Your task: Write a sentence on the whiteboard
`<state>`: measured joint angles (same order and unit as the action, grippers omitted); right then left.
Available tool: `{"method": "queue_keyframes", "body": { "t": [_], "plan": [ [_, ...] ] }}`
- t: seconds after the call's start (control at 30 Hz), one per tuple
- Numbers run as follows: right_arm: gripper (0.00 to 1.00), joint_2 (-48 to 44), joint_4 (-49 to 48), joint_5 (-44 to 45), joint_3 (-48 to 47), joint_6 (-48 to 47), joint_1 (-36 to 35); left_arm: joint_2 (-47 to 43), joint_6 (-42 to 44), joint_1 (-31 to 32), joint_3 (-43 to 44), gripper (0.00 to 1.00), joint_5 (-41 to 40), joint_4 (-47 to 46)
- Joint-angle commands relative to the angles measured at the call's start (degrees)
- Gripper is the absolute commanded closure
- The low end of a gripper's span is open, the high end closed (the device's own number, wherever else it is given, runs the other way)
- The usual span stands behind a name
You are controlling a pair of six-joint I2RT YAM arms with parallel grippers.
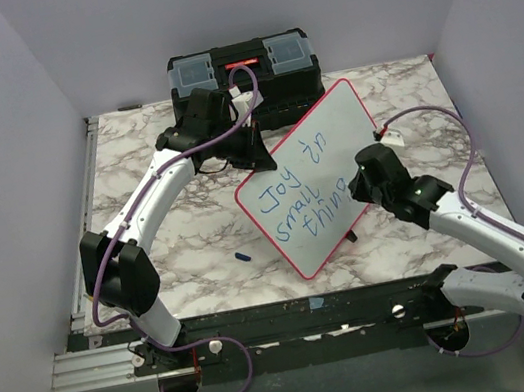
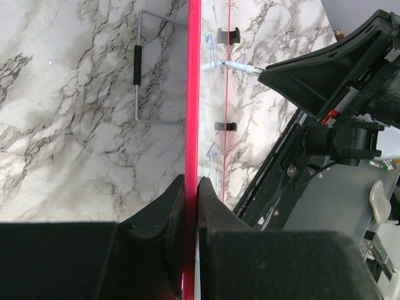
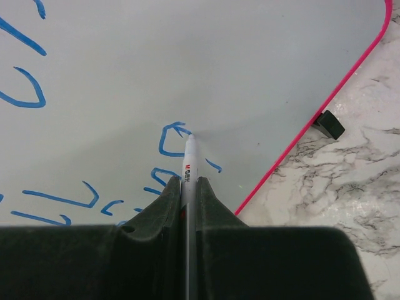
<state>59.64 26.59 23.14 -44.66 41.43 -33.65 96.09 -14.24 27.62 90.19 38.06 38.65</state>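
Your left gripper (image 1: pixel 256 152) is at the far-left edge of the whiteboard (image 1: pixel 312 179), and the left wrist view shows its jaws pressed together on the thin red-pink rim (image 2: pixel 193 94), one finger on each side and no gap showing at the fingertips (image 2: pixel 190 185). The board sits right of the middle of the marble table (image 1: pixel 189 239), turned on a diagonal, with its far corner just in front of the black toolbox (image 1: pixel 243 69) at the back and its near corner pointing toward the arm bases. Blue handwriting runs across it in three lines: "Joy in", "small", "thing". Your right gripper (image 1: pixel 364 178) reaches in over the board's right edge, and the right wrist view shows its jaws (image 3: pixel 187 185) clamped on a white marker (image 3: pixel 189 164) that sticks straight out between the fingers. The marker's tip meets the white surface (image 3: pixel 206 56) at the top of a small blue loop, with more blue strokes to its left and just below it. To the right in that view, the pink rim curves round a corner and a small black foot (image 3: pixel 329 124) pokes out onto the marble. On the table left of the board's near corner lies a small dark blue piece (image 1: pixel 243 256), well apart from both grippers; you can't tell what it is at this size. In the left wrist view a bent wire piece with a black sleeve (image 2: pixel 137 65) lies on the marble beside the rim.
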Motion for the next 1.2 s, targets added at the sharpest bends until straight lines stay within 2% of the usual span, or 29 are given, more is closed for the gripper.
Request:
{"method": "queue_keyframes", "body": {
  "t": [0.0,0.37,0.9,1.17],
  "plan": [
    [0.99,1.65,-2.07,2.0,-2.21,-1.16,-0.01,-1.44,3.52,0.51,-0.54,1.0,-2.2,-0.29],
    [0.99,0.29,-2.16,0.47,1.95,-0.28,-0.1,-1.0,3.43,0.51,-0.12,1.0,-2.11,-0.16],
    [0.99,-3.66,-2.15,-6.71,10.94,2.69,-0.09,-0.88,3.43,0.51,-0.09,1.0,-2.1,-0.25],
    [0.99,-4.54,-2.5,-8.17,11.39,3.22,-0.06,-1.02,3.33,0.51,-0.3,1.0,-2.03,-0.29]
  ]
}}
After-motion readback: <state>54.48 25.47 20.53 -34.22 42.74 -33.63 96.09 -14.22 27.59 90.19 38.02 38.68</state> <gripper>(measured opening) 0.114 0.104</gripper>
